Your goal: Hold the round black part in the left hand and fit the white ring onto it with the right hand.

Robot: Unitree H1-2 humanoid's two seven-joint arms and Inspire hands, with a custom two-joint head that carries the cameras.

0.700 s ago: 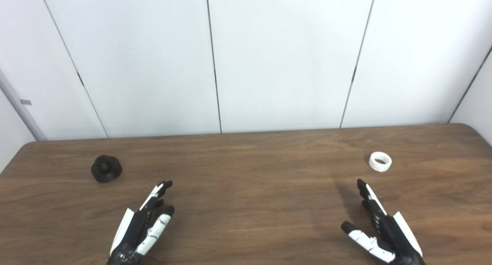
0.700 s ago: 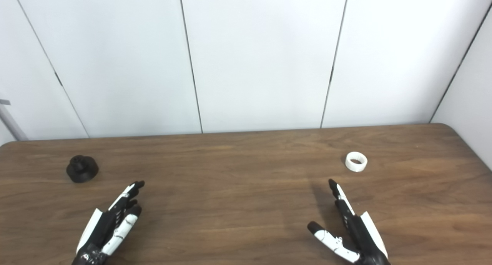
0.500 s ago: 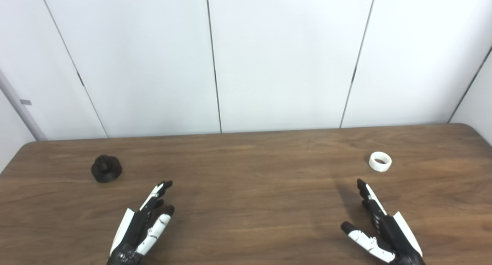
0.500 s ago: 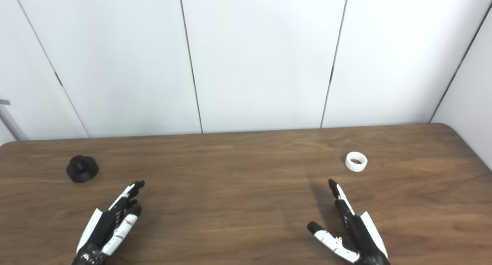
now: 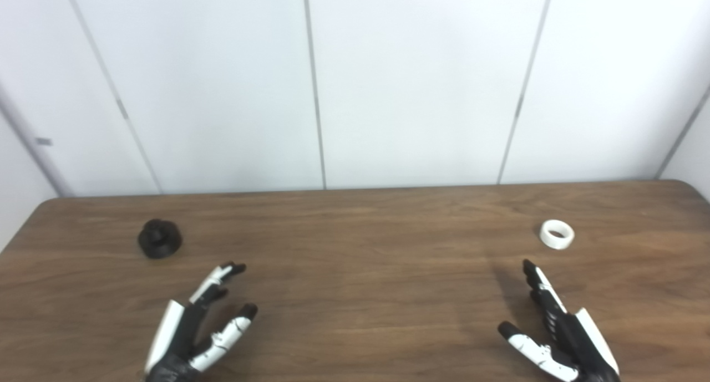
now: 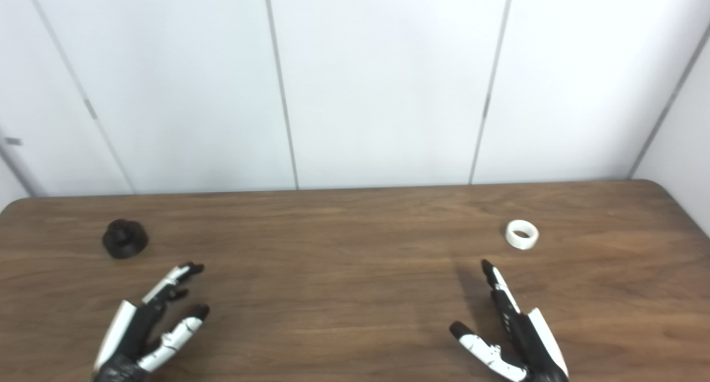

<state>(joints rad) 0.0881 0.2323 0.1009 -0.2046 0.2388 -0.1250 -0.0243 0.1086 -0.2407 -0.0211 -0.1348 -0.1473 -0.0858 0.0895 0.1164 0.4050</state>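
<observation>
The round black part (image 5: 159, 238) sits on the brown table (image 5: 355, 271) at the far left, with a small knob on top. Near the far right lies the white ring (image 5: 557, 234), flat on the wood. My left hand (image 5: 194, 329) hovers low at the front left, open, fingers spread and pointing forward and to the right of the black part, a clear gap short of it. At the front right my right hand (image 5: 554, 332) is open too, fingers stretched toward the ring and thumb out to the left, well short of it. Neither hand holds anything.
A white panelled wall (image 5: 355, 82) rises right behind the table's far edge. The table's rounded corners show at the left (image 5: 50, 204) and the right (image 5: 685, 183).
The camera has shifted slightly, moving the whole picture a little right. My left hand has drawn a bit left and its thumb has spread away from the fingers. The right hand holds its pose.
</observation>
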